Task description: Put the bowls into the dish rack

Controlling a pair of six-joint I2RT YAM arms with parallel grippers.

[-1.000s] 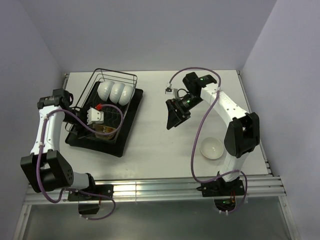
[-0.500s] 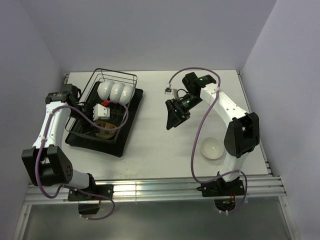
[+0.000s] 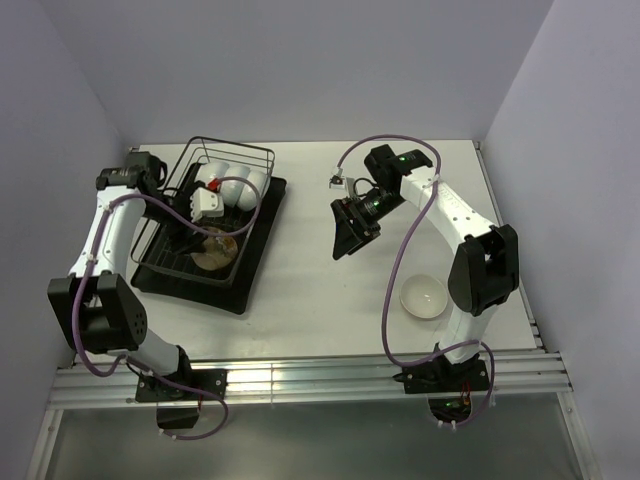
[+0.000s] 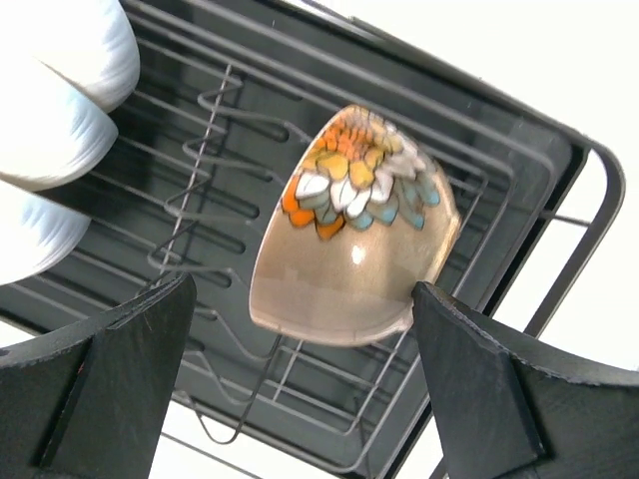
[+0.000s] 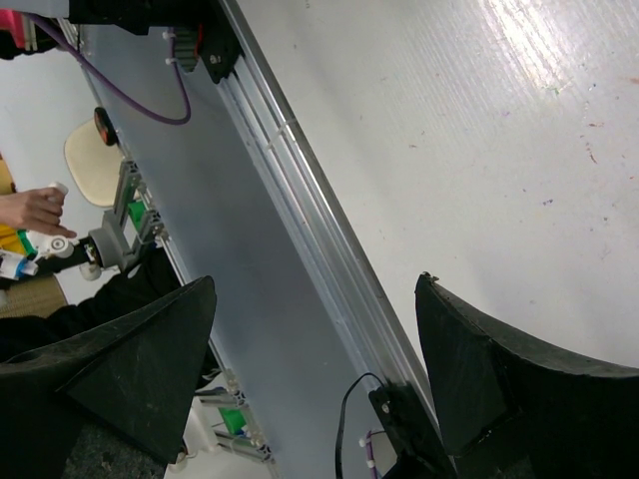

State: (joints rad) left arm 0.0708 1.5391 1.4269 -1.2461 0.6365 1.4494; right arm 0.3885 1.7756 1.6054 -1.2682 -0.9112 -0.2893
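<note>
The dish rack (image 3: 262,152) stands at the left on a black tray (image 3: 232,296). Three white bowls (image 3: 234,183) stand on edge at its far end and show in the left wrist view (image 4: 55,95). A tan bowl with a flower pattern (image 3: 214,248) leans on the wires (image 4: 349,239) in the rack's near half. My left gripper (image 3: 188,232) is open just above it (image 4: 302,299), its fingers either side of the bowl. A white bowl (image 3: 423,296) sits on the table at the right. My right gripper (image 3: 347,236) is open and empty above mid-table (image 5: 315,299).
The rack's raised wire sides (image 4: 591,200) surround the left gripper. The table's front rail (image 5: 329,259) runs along the near edge. White walls close the back and both sides.
My left wrist has moved toward the rack's far end and drawn back from the tan bowl, which now shows more fully in the rack. The right arm has not moved.
</note>
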